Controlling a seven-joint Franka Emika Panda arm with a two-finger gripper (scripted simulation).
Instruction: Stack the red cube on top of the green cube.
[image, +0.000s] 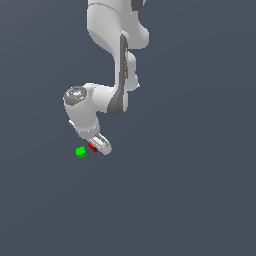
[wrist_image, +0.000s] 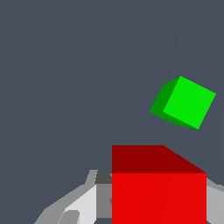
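Your pincer (image: 96, 146) is clenched on the red cube (wrist_image: 158, 192), lifted for stacking; the green cube (wrist_image: 186, 103) sits just beside it, not yet underneath.

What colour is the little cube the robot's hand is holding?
Bright red. The red cube sits between the fingers of the gripper, clearest in the wrist view.

obstacles: green cube (image: 81, 152) just beside end effector (image: 98, 146), likely not touching | elsewhere: open floor (image: 190, 200)
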